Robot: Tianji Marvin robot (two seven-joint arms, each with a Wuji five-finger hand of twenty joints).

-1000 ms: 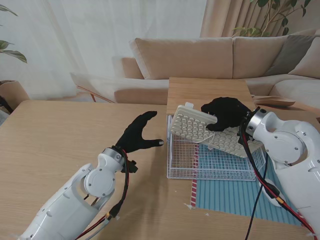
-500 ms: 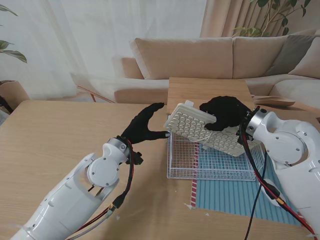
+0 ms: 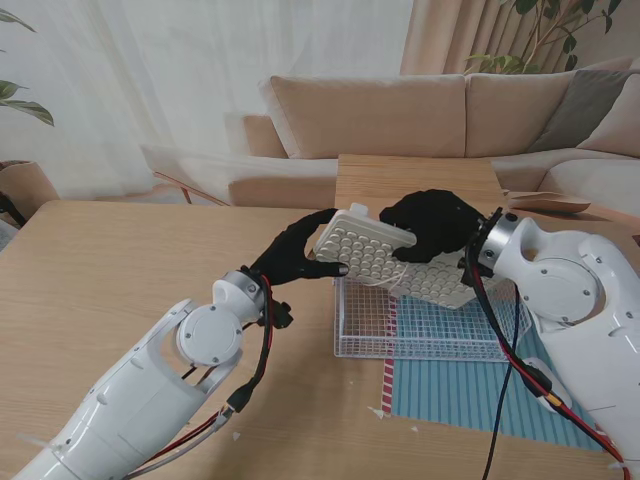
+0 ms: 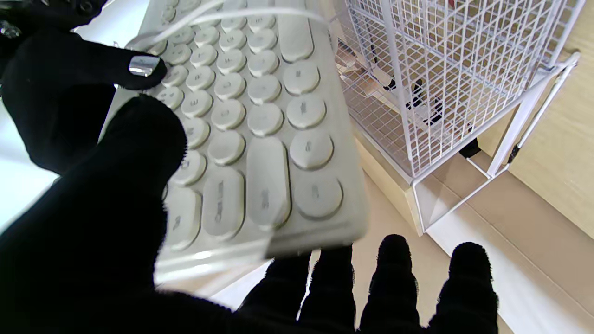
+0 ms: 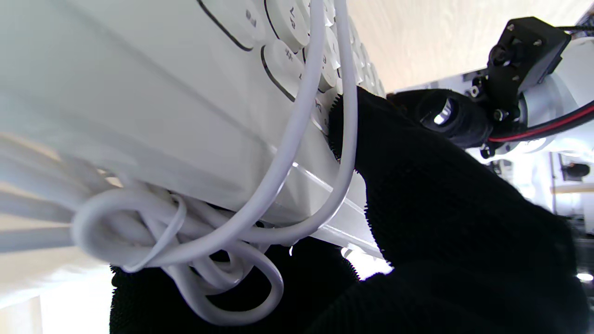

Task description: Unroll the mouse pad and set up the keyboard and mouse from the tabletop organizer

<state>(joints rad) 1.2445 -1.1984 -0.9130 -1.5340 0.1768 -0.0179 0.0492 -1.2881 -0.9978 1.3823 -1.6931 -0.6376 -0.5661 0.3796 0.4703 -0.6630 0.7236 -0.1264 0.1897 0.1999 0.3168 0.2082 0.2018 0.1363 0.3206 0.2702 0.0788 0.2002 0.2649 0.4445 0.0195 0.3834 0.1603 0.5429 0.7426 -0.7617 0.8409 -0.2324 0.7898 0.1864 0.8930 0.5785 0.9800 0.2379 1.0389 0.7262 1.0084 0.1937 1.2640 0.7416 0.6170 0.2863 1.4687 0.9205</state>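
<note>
Right hand (image 3: pixel 432 226) grips the white keyboard (image 3: pixel 385 256) near its middle, fingers wrapped over the far long edge; in the right wrist view only the thumb (image 5: pixel 417 185) and the bundled white cable (image 5: pixel 185 241) are clear, the rest of the hand is cut off. The cable loops around the keyboard body.

Left hand (image 3: pixel 295 256) is at the keyboard's left short end, thumb on the key side, the other fingers (image 4: pixel 394 273) under the edge. Whether it is truly clamped or just touching cannot be told; left wrist view is blurred at that edge.

Keyboard is in the air, tilted, over the left half of the wire organizer (image 3: pixel 360 318), clear of the table (image 3: pixel 120 270).

The organizer, a white mesh basket, sits near the table's right side, partly on the mouse pad (image 3: pixel 460 392), which lies flat, blue striped with a red-striped left border, toward the near right corner. Its right part is hidden by the right arm. Inside the basket, dark bits show through the mesh in the left wrist view, too small to identify. The mouse cannot be made out.
</note>
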